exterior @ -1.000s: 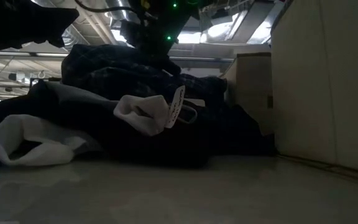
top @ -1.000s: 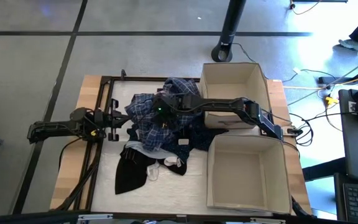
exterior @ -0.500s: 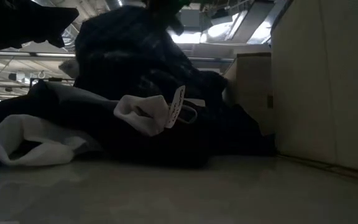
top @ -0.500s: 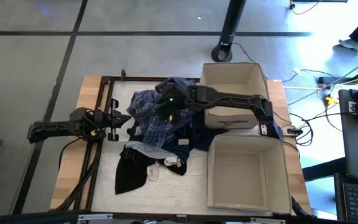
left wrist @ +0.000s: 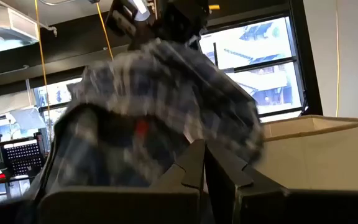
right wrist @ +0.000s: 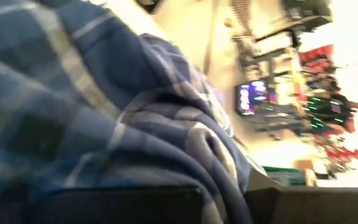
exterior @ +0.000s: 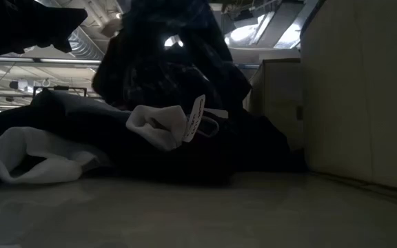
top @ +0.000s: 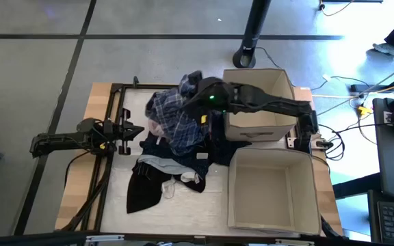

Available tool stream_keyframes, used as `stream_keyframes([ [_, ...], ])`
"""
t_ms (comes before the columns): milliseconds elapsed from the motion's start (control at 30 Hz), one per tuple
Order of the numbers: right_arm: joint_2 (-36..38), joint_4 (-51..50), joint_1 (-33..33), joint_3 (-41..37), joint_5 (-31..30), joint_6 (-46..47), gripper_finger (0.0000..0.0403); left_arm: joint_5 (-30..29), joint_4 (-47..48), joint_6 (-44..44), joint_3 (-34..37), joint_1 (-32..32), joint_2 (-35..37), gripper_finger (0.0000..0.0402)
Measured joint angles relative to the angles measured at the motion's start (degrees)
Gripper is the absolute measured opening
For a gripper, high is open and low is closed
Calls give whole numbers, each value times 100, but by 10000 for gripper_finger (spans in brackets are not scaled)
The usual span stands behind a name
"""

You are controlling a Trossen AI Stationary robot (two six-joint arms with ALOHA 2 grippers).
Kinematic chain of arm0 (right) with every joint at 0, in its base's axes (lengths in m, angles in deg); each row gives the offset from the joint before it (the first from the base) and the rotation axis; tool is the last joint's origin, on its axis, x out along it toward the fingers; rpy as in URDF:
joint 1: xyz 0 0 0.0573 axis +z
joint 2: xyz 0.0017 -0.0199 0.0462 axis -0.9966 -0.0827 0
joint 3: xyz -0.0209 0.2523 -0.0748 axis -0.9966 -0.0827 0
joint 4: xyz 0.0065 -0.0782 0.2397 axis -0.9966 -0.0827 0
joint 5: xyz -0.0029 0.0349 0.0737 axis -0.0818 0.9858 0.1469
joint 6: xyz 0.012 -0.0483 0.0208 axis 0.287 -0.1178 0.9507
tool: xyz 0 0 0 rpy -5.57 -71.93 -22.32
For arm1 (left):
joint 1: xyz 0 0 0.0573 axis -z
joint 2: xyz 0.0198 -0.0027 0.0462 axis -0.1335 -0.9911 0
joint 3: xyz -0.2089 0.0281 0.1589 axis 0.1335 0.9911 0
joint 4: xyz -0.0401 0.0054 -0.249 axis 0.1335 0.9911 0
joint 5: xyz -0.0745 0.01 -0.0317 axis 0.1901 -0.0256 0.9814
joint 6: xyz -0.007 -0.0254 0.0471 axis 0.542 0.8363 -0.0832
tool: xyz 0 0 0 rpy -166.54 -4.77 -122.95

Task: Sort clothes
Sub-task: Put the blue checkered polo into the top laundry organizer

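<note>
A wooden table (top: 81,184) fills the middle of your overhead frame, set on a grey floor. Two beige cardboard boxes sit on its right side: the near box (top: 273,188) at lower right and the far box (top: 257,92) above it. Your right arm reaches in from the right edge across the far box; your right gripper (top: 198,92), jaws clamped together, holds the blue-white plaid shirt (top: 176,121) lifted above the pile at frame centre. Below it lie a dark navy piece (top: 204,152), a black piece (top: 142,191) at lower centre-left, and small white socks (top: 183,179). Your left gripper (top: 130,131) rests at centre-left, just beside the pile, its fingers (left wrist: 191,168) closed on nothing.
</note>
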Motion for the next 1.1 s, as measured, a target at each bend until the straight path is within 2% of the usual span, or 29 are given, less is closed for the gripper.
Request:
stream_keyframes([
  [500,1199,454,-95,0,-1478,-471,4,0,121,40,0,0,0,5],
  [767,1962,666,-377,0,-1994,-517,5,0,121,40,0,0,0,5],
  [967,2561,1341,-417,0,-2524,-1155,5,0,121,40,0,0,0,5],
  [1100,2924,1512,-413,2,-2746,-1242,5,0,121,40,0,0,0,5],
])
